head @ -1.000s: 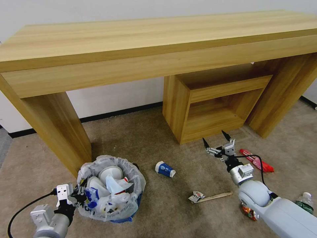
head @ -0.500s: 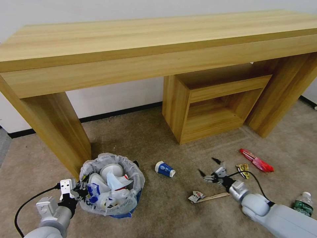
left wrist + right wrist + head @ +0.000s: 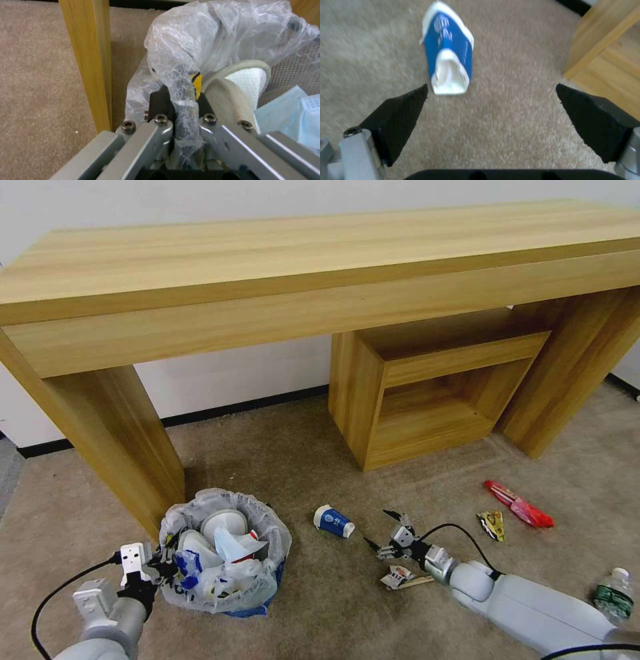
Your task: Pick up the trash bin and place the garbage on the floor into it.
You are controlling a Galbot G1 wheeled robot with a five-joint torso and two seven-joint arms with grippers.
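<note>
The trash bin [image 3: 227,563], blue with a translucent bag over its rim, stands low on the beige floor [image 3: 293,460] beside the desk leg and holds white slippers [image 3: 240,82] and other litter. My left gripper [image 3: 160,567] is shut on the bin's bagged rim [image 3: 181,100]. My right gripper [image 3: 383,530] is open just above the carpet, and the blue-white cup [image 3: 333,521] lies on its side a little beyond its fingertips [image 3: 450,65]. Crumpled paper [image 3: 398,576] and a wooden stick [image 3: 421,581] lie just under the right wrist.
A yellow wrapper [image 3: 492,524], a red wrapper [image 3: 519,505] and a plastic bottle [image 3: 612,593] lie on the carpet to the right. The wooden desk [image 3: 320,253] spans the back, with its leg [image 3: 113,440] by the bin and a low cabinet [image 3: 427,393] behind the cup.
My right arm has dropped and swung left, from near the cabinet down to the carpet beside the cup, uncovering the yellow wrapper. The left gripper and bin have barely shifted.
</note>
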